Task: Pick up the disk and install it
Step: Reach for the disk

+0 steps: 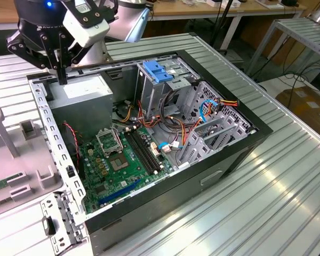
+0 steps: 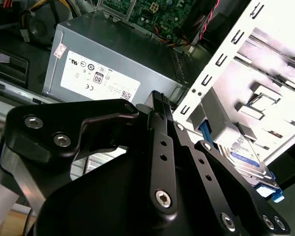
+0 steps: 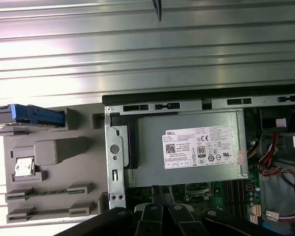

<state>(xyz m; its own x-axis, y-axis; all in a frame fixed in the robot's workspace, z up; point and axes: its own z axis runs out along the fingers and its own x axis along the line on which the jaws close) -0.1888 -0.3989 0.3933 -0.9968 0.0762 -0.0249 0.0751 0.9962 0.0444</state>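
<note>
Plainly, we see the pincer hanging over the open computer case at the exterior view's left; its thin fingers are drawn together with nothing between them, so it is closed and carries nothing. Its tips sit just above the grey power supply, near the case's perforated rear frame, and we cannot tell whether they touch the metal below. The disk is outside the case, standing on edge in a slot at one end of the grey holder that lies on the ribbed metal surface just beside the rear frame. In the first wrist view we make out the disk's bright blue side rail jutting from that slot; in the second wrist view the disk shows a labelled face, with blue rails along its edges and a blue tab at its outer corner. The disk and the pincer are apart, with the rear frame between them. Inside the case we see the green motherboard on the floor, a metal drive cage towards the far end with a blue bracket on top, and a tangle of coloured cables beside it; the case rests on the same ribbed surface
</note>
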